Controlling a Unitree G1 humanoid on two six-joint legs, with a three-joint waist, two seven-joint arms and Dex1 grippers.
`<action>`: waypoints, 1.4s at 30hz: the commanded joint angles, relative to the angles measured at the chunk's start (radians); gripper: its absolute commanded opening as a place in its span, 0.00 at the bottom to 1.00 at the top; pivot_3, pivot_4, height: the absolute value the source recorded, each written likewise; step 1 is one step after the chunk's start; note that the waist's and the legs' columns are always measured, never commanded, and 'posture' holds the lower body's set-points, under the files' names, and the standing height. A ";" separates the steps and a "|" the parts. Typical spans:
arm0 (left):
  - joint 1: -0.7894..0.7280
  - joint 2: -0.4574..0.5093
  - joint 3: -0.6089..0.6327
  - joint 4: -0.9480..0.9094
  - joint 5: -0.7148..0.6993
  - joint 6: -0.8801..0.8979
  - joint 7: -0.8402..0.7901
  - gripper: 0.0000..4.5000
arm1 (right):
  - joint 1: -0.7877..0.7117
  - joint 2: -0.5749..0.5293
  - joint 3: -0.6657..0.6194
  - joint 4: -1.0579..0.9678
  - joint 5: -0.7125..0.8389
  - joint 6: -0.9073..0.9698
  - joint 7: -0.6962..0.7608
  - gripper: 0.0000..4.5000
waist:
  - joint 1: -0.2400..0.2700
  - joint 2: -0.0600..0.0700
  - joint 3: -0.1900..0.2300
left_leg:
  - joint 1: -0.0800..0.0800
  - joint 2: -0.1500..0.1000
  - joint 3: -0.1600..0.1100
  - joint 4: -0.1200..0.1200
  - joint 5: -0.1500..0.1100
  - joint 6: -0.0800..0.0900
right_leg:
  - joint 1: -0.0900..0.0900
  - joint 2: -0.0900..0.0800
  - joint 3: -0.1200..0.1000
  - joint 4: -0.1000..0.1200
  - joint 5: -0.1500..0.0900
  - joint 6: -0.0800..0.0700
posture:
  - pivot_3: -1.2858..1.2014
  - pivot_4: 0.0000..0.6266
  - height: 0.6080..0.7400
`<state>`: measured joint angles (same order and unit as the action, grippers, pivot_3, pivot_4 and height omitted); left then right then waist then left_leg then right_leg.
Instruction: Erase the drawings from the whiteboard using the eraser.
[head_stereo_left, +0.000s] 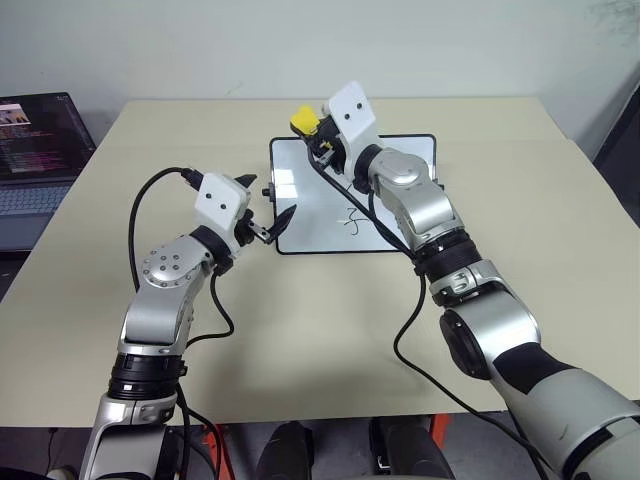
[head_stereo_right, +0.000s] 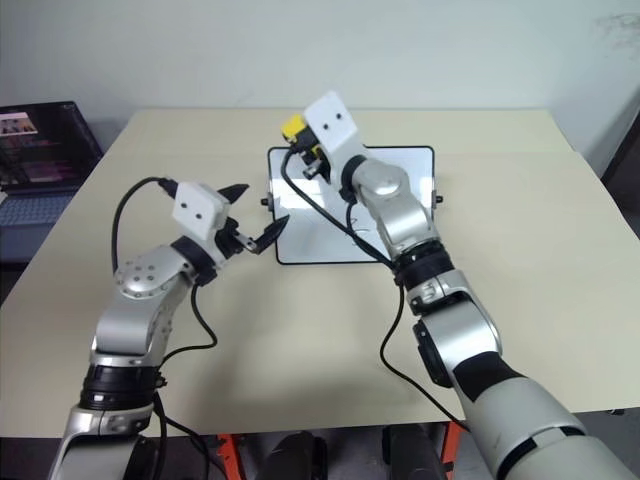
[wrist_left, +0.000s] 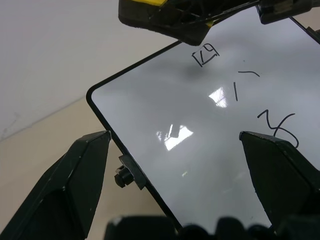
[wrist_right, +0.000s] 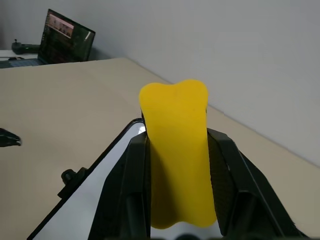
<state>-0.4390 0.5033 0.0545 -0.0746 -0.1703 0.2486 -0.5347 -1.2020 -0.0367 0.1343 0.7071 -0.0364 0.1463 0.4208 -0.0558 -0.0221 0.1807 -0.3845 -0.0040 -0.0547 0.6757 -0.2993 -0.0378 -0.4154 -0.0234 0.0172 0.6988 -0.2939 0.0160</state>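
Head view: right gripper (head_stereo_left: 308, 128) clamped on the eraser (head_stereo_left: 303, 120), apparently above the whiteboard (head_stereo_left: 310, 210) far edge; left gripper (head_stereo_left: 268, 215), fingers apart, at its left edge.

Left wrist view: drawings (wrist_left: 240, 90) remain.

Right wrist view: eraser pinched between both fingers.

The whiteboard (head_stereo_left: 300, 215), glossy white with a thin black frame, lies flat on the table. A few thin black drawings (wrist_left: 240, 85) remain on it, apparently in a short column. The yellow eraser (wrist_right: 177, 150), dark underneath, is raised above the board's far edge, clamped upright between black fingers.
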 joint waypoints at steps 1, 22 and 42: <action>-0.016 0.000 0.010 -0.025 0.001 -0.028 0.000 1.00 | -0.029 -0.020 0.037 -0.001 -0.038 -0.104 0.038 0.26 | 0.000 0.000 0.000 | 0.000 0.000 0.000 0.000 0.000 0.000 | 0.000 0.000 0.000 0.000 0.000 0.000 | 0.52 0.24 1.00; -0.021 -0.005 0.002 -0.036 0.000 -0.015 0.001 1.00 | -0.014 -0.153 0.179 0.268 -0.240 -0.458 0.130 0.26 | -0.001 0.000 0.000 | 0.000 0.000 0.000 0.000 0.001 -0.001 | 0.000 0.000 0.000 0.000 0.000 0.000 | 0.52 0.24 1.00; -0.026 -0.014 -0.005 -0.039 -0.001 -0.012 -0.003 1.00 | -0.096 -0.168 0.096 0.337 -0.215 -0.437 0.101 0.26 | 0.000 0.000 0.000 | 0.000 0.000 0.000 0.000 0.001 -0.002 | 0.000 0.000 0.000 0.000 0.000 0.000 | 0.52 0.24 1.00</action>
<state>-0.4451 0.4878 0.0459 -0.0740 -0.1706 0.2505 -0.5364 -1.2773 -0.1982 0.2539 1.0736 -0.2693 -0.2899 0.5223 -0.0562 -0.0222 0.1807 -0.3845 -0.0040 -0.0543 0.6758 -0.2983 -0.0395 -0.4152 -0.0234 0.0174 0.6986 -0.2939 0.0160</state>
